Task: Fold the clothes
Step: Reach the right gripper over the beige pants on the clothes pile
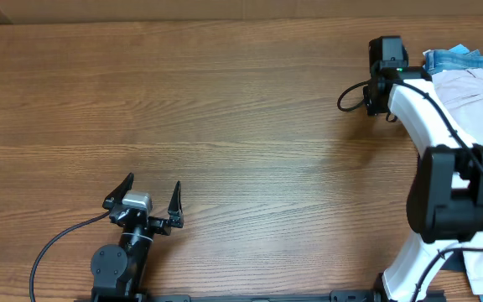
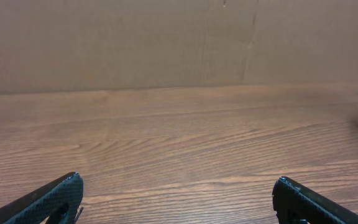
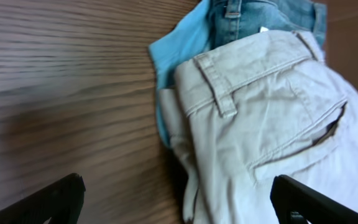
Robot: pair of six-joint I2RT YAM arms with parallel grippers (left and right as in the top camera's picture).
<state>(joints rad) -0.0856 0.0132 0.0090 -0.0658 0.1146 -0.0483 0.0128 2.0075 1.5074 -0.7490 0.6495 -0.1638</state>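
The pale beige trousers [image 3: 272, 118] lie at the table's far right edge, waistband, belt loop and pocket seam showing in the right wrist view. They also show in the overhead view [image 1: 476, 105], partly hidden by the right arm. My right gripper [image 3: 179, 193] is open, its fingers spread over the garment's left edge, holding nothing; in the overhead view its wrist [image 1: 386, 75] is just left of the clothes. My left gripper [image 1: 149, 195] is open and empty near the front left; the left wrist view [image 2: 176, 196] shows bare wood between its fingers.
Blue denim jeans [image 3: 260, 15] and a light-blue cloth [image 3: 179, 46] lie under the beige trousers' top end; the jeans also show in the overhead view [image 1: 468, 60]. A brown cardboard wall [image 2: 166, 43] stands along the table's far side. The wooden table [image 1: 225, 117] spreads between the arms.
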